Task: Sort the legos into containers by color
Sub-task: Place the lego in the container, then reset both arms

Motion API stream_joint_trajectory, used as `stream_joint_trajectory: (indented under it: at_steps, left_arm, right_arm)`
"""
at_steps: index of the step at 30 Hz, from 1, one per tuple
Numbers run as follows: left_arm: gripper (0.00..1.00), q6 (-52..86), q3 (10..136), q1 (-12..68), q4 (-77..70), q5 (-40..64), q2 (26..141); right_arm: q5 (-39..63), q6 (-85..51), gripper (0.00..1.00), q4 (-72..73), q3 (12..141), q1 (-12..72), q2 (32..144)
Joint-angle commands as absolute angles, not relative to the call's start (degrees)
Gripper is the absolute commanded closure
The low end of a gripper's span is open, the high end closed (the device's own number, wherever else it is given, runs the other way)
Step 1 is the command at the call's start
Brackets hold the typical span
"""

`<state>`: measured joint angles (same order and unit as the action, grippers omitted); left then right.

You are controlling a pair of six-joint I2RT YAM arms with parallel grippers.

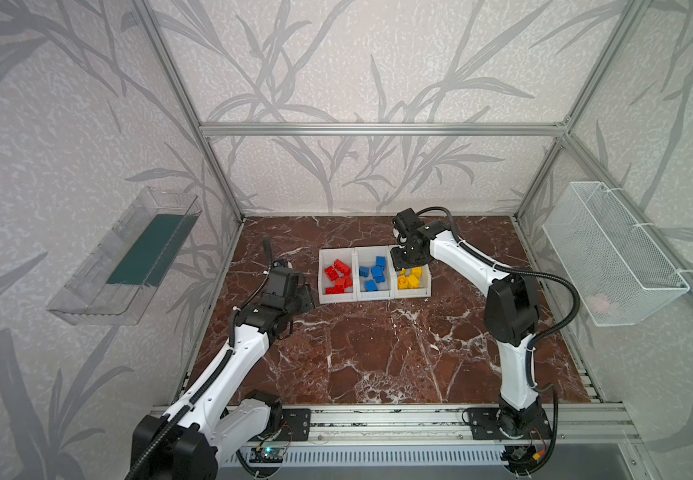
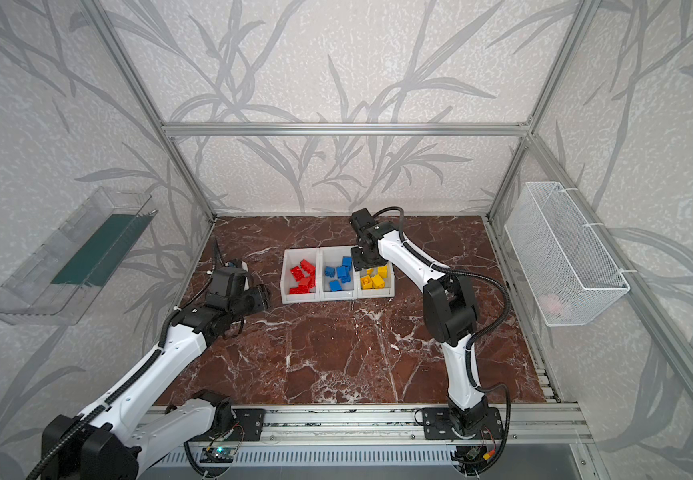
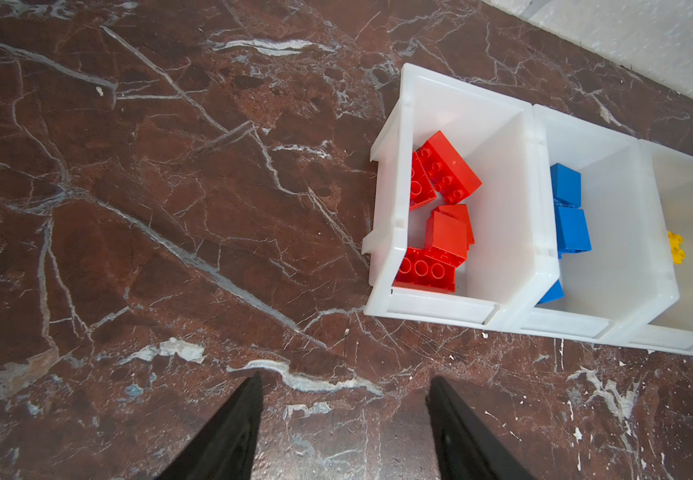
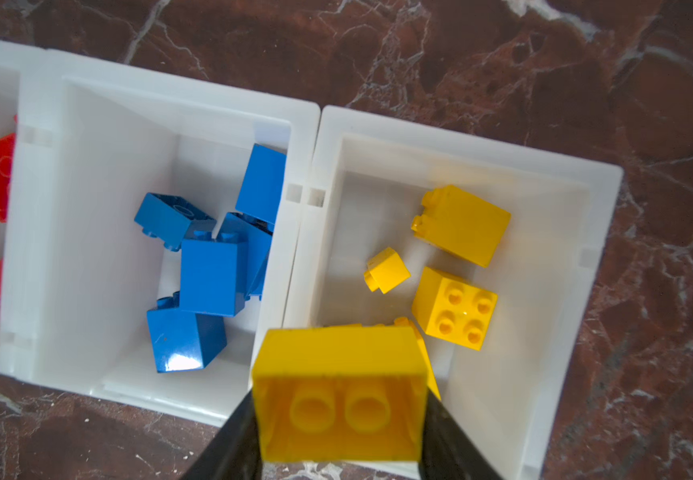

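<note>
Legos sit in three white bins that stand side by side, touching, on the brown marble surface point(image 1: 378, 353). The red bricks point(image 3: 448, 174) are in the first bin point(image 3: 461, 89). The blue bricks point(image 4: 212, 278) are in the middle bin point(image 4: 170, 89). The yellow bricks point(image 4: 461, 224) are in the last bin point(image 4: 482, 145). One more big yellow brick point(image 4: 340, 399) is up in the air over the last bin, at the side next to the middle bin. Its hollow bottom faces the wrist camera. The right fingers point(image 4: 448, 449) are letting go of it, one on each side. The left fingers point(image 3: 228, 436) are spread apart with nothing between them. They hang over the bare surface, near the first bin.
</note>
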<state>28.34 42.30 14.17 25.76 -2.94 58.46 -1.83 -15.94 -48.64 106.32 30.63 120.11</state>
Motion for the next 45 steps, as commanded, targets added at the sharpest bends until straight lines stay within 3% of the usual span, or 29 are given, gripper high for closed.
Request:
stream_joint_trajectory:
  at_steps: [1,10,16,20,23,24,28,32,36,40,43,45]
  left_arm:
    - [0.34,29.0,41.56,13.89,25.67,-3.87,56.88]
    - [0.34,28.86,41.47,13.9,24.43,-3.79,56.63]
    - [0.31,24.48,41.53,13.83,20.74,-11.33,53.82]
    - [0.19,19.64,39.15,13.56,13.31,-22.72,51.01]
    - [0.02,15.54,33.3,12.95,1.13,-31.0,49.84]
    - [0.01,12.79,29.71,12.6,-5.92,-32.08,50.03]
    - [0.0,10.66,18.42,10.5,-27.68,-35.62,55.56]
    - [0.01,10.77,19.28,9.69,-29.34,-37.81,65.21]
    - [0.01,8.05,19.33,8.83,-40.61,-37.66,75.05]
    - [0.01,1.07,24.04,7.09,-44.66,-31.79,83.1]
    - [0.01,1.4,25.71,3.61,-48.45,-26.34,89.04]
    - [0.01,4.79,27.32,1.37,-39.73,-21.78,86.55]
  right_arm:
    - [-0.79,-15.57,0.38,-50.33,107.89,30.03,118.78]
    - [-1.4,-15.22,0.34,-49.75,106.58,29.26,113.77]
    - [-6.48,-12.73,0.3,-40.33,97.73,28.48,99.46]
    - [-13.04,-8.23,0.22,-24.06,81.27,26.72,83.07]
    - [-19.95,-7.16,0.07,-10.14,64.82,23.46,70.73]
    - [-22.36,-7.91,0.01,-5.75,59.21,21.58,67.23]
    - [-20.61,-7.91,0.01,7.23,40.1,13.89,59.23]
    - [-21.52,-2.62,0.01,11.62,31.95,12.92,60.31]
    - [-22.94,-0.88,0.01,19.44,28.62,12.75,66.77]
    - [-24.88,1.7,0.01,40.47,23.71,11.0,78.44]
    - [-18.77,-0.14,0.01,53.79,21.01,6.8,86.75]
    - [-13.26,-0.09,0.01,43.73,22.84,6.45,83.54]
